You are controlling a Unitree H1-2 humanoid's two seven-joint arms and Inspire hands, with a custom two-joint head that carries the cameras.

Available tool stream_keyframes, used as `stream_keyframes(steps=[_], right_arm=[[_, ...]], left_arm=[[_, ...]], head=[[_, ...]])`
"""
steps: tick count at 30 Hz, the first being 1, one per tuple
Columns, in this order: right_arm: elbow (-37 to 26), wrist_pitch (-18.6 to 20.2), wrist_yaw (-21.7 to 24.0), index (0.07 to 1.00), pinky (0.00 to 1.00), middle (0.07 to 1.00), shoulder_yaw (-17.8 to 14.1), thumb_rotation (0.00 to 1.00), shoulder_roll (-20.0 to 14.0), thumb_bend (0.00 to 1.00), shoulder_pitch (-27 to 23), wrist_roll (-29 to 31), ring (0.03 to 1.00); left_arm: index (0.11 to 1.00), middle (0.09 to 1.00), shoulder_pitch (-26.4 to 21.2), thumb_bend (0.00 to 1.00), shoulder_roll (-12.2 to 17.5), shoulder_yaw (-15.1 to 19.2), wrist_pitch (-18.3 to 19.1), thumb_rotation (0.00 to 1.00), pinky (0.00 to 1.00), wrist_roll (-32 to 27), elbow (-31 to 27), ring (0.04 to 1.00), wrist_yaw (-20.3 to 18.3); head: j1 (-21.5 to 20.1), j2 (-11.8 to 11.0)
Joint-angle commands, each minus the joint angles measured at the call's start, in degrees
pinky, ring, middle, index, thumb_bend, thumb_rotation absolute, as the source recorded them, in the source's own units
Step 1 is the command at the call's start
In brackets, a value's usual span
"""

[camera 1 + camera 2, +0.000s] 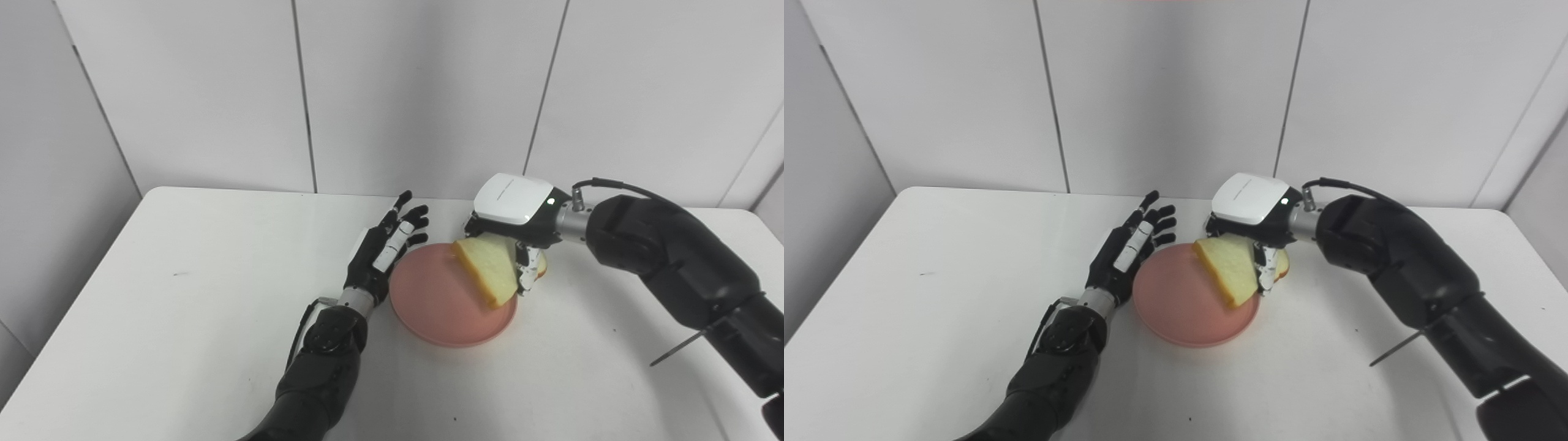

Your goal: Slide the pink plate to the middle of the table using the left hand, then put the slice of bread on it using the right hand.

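Resting nearest me, my left robot hand [383, 251] lies on the white surface [184, 318] with its fingers [411, 223] spread apart and stretched toward the far edge, holding nothing. Its inner side sits just beside the left rim of the pink plate [438, 306]; whether it touches the rim I cannot tell. That plate lies flat around the middle of the surface, a little toward the right edge.

Farther back, my right robot hand [517, 236] reaches in from the right side, palm down, over the plate's far right rim. Its fingers are curled around the slice of bread [487, 269] and grip it along its right side. The slice hangs tilted, its crusted lower edge slanting down over the right part of the plate. I cannot tell whether that low corner touches the plate or hovers just above it. A white cover on the back of the right robot hand shows a small green light.

Beyond both robot hands, the far edge of the surface meets a pale panelled wall [422, 92].
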Motion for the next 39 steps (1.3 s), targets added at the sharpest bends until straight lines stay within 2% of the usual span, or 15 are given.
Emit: stream_keyframes(steps=[1,4,7,13,14,15,17,19,26,32,34,39], right_arm=[[-0.3,-1.4,-2.3,0.454,0.43,0.512,0.3,0.0,0.5,0.53,-4.0,-0.6,0.47],[1.1,-1.4,-3.1,0.455,0.43,0.512,0.8,0.0,1.6,0.53,-4.1,-0.6,0.469],[1.6,-1.2,-2.5,0.449,0.48,0.526,0.4,0.0,2.6,0.53,-4.1,-1.6,0.541],[2.6,-1.4,-3.0,0.468,0.44,0.507,1.1,0.0,3.7,0.53,-3.5,-2.5,0.472],[3.2,-1.3,-2.9,0.54,0.45,0.523,1.2,0.02,4.0,0.6,-3.3,-2.6,0.488],[3.7,-1.3,-2.9,0.69,0.46,0.593,1.2,0.07,4.3,0.79,-3.2,-2.8,0.497],[4.8,-1.3,-3.3,0.736,0.46,0.623,1.3,0.09,4.9,0.85,-3.0,-3.5,0.511],[6.1,-1.3,-3.7,0.768,0.43,0.644,1.4,0.08,5.6,0.88,-3.1,-4.0,0.507],[8.3,-1.3,-3.9,0.785,0.43,0.673,1.6,0.08,6.7,0.89,-3.7,-3.9,0.54],[8.5,-1.4,-4.5,0.74,0.47,0.673,2.2,0.12,6.8,0.91,-4.0,-3.3,0.583],[8.3,-1.3,-4.2,0.75,0.53,0.701,2.2,0.18,6.7,0.95,-4.0,-3.3,0.635],[6.9,-0.3,-1.1,0.766,0.63,0.768,1.3,0.23,6.6,0.99,-3.8,-3.2,0.734]], left_arm=[[0.936,0.859,1.4,0.84,-0.7,-0.2,-2.1,0.71,0.81,0.7,0.7,0.857,0.0],[0.94,0.861,1.6,0.84,-0.4,-0.4,-2.1,0.71,0.81,0.9,0.4,0.861,-0.2],[0.939,0.855,1.7,0.86,-0.3,-0.3,-2.1,0.71,0.81,1.0,0.6,0.856,0.0],[0.939,0.861,1.9,0.87,-0.4,-0.1,-2.1,0.72,0.81,1.5,0.7,0.859,0.4],[0.94,0.867,2.0,0.87,-0.4,-0.1,-2.1,0.72,0.81,1.6,0.6,0.861,0.5],[0.941,0.871,2.1,0.87,-0.4,-0.1,-2.1,0.72,0.81,1.6,0.6,0.864,0.4],[0.941,0.88,2.3,0.87,-0.3,-0.1,-2.1,0.72,0.81,1.4,0.3,0.869,0.1],[0.94,0.883,2.5,0.87,-0.1,0.1,-2.1,0.72,0.82,1.2,-0.1,0.874,0.0],[0.944,0.901,3.3,0.87,0.3,0.2,-2.1,0.71,0.84,0.9,-1.2,0.884,-0.4],[0.948,0.905,3.4,0.86,0.5,-0.3,-2.1,0.73,0.83,1.5,-1.1,0.899,-0.6],[0.948,0.907,3.3,0.86,0.5,-0.4,-2.1,0.73,0.83,1.5,-1.1,0.907,-0.7],[0.951,0.902,3.7,0.85,0.4,-0.1,-2.1,0.72,0.82,1.0,-1.6,0.9,-0.7]], head=[[0.0,0.0],[0.1,-0.1],[0.1,-0.1],[-0.1,-0.4],[-0.1,-0.4],[-0.1,-0.4],[-0.2,-0.3],[-0.5,-0.2],[-0.6,-0.2],[-1.0,-0.3],[-1.0,-0.3],[-1.2,-0.6]])
